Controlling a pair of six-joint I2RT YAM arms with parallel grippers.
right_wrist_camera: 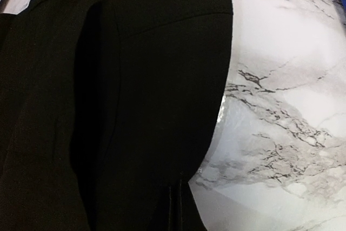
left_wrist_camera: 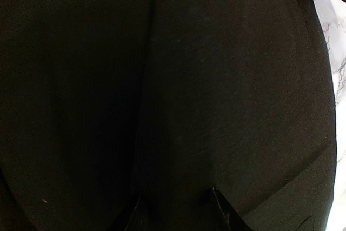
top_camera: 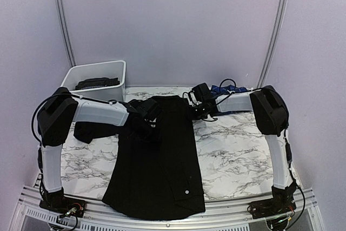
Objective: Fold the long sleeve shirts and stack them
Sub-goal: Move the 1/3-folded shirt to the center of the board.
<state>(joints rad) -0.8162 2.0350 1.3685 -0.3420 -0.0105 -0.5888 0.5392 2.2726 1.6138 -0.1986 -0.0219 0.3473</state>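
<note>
Black shirt (top_camera: 162,160) lies lengthwise, collar far, hem near; right jaws pinch its edge; left jaws: cannot tell.

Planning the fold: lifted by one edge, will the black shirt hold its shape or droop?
Probably droops: the black shirt lies limp with soft creases. Likely drags and bunches if pushed, being spread wide on the table.

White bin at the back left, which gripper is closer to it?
Left. The left gripper hangs over the black shirt, just right of the white bin; the right gripper is farther right, at the shirt's right edge near the collar.
</note>
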